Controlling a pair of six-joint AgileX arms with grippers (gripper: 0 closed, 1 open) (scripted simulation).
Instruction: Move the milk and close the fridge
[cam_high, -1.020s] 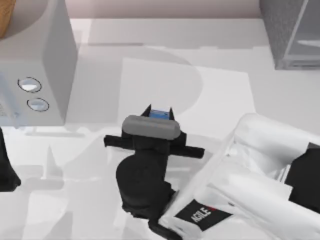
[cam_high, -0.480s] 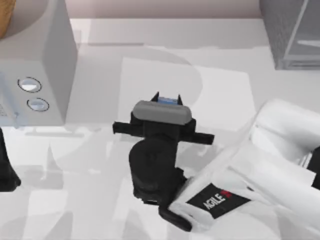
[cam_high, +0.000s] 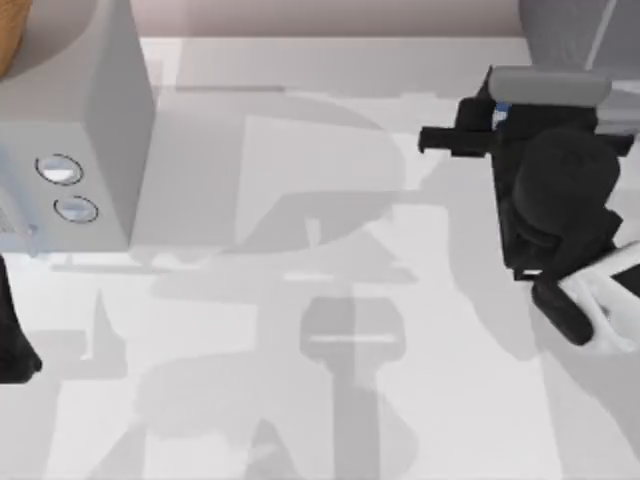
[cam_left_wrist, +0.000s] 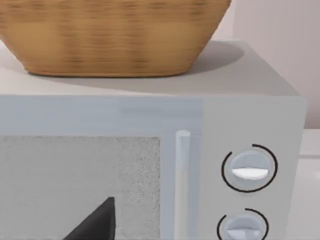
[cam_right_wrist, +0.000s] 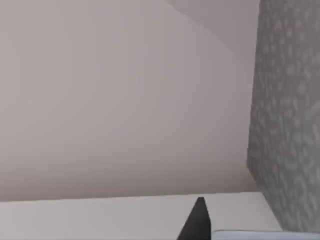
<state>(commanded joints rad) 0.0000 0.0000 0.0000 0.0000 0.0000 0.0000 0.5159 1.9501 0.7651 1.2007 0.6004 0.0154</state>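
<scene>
Two arms share the pale grey counter (cam_high: 300, 400). The right AgileX gripper (cam_high: 545, 95) hangs at the counter's far right corner, right against the large dark-grey speckled fridge cabinet (cam_right_wrist: 287, 115). A sliver of blue just under the gripper's grey camera bar is the small blue-and-white milk carton (cam_high: 501, 113), sitting between the fingers, which seem clamped on it, though the gripper body hides most of it. In the right wrist view one dark fingertip (cam_right_wrist: 196, 220) juts up beside the fridge's speckled wall, with a plain pinkish wall (cam_right_wrist: 125, 100) behind.

At the counter's far left corner stands a plain light-grey box with two round dials (cam_high: 85, 130), and a woven tan basket (cam_left_wrist: 112, 35) rests on top of it. The left arm (cam_high: 12, 340) is parked at the counter's left edge, its wrist camera facing the box's front; I cannot tell how its fingers stand. The middle of the counter carries broad soft shadows.
</scene>
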